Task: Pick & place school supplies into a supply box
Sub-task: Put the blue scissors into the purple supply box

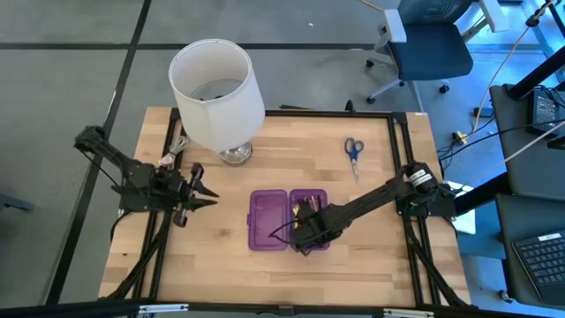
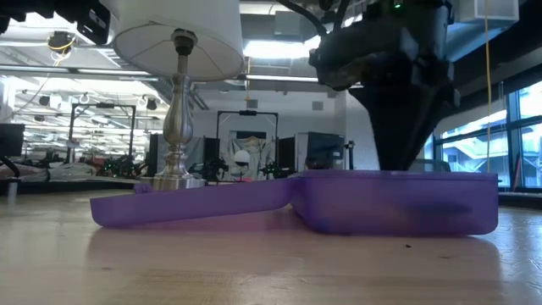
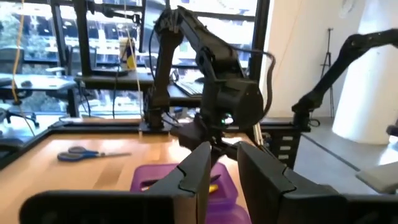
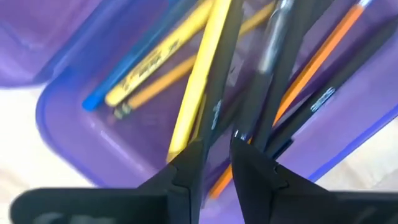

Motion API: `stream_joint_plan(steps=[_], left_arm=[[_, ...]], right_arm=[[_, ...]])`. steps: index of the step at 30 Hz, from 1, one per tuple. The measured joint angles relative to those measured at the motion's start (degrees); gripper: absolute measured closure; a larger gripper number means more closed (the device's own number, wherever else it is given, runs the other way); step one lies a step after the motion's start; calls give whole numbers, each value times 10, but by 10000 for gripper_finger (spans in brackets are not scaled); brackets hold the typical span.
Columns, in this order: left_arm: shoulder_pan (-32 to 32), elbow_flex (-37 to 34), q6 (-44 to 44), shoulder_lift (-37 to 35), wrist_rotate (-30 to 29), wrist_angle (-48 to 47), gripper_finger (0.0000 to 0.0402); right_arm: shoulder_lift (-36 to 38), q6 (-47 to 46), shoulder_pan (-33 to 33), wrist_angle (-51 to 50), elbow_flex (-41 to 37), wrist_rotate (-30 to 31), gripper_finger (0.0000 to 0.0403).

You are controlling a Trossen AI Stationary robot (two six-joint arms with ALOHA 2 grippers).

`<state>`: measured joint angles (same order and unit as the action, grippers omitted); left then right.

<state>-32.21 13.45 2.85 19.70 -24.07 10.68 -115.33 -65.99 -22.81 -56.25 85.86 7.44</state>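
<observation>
The purple supply box (image 1: 269, 219) lies open on the table, both halves flat. Its right half (image 4: 74, 118) holds yellow, orange, blue and black pens and pencils. My right gripper (image 4: 215, 152) reaches into that half from above, a little open over the pens; it also shows in the high view (image 1: 305, 235) and the low view (image 2: 398, 144). The blue-handled scissors (image 1: 353, 150) lie flat on the table, far right of the box. My left gripper (image 1: 210, 193) hovers left of the box, a little open and empty. My right gripper's two fingers come from above, pointing down into the box's right half. Whether the fingers have any part of a pen between them, I cannot tell.
A white lampshade (image 1: 216, 93) on a metal lamp base (image 1: 235, 152) stands at the far left, near my left arm. Bare wood lies near the front edge and between the box and the scissors. The table's dark frame (image 1: 402, 168) runs along the right side.
</observation>
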Motion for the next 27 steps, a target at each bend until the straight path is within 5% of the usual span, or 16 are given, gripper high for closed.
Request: stream_joint_plan(steps=[6,14,19,22,27], left_arm=[[0,0,-6,-8,0,-3,327],[0,0,7,-8,-1,15,327],[0,0,9,-8,1,1,327],[0,0,9,-8,1,-4,327],[0,0,-21,-9,1,14,327]], right_arm=[[3,11,6,-42,15,-26,318],[20,73,27,-229,144,144,318],[19,126,31,-261,202,216,318],[21,149,52,-340,224,264,318],[72,184,111,-322,202,298,318]])
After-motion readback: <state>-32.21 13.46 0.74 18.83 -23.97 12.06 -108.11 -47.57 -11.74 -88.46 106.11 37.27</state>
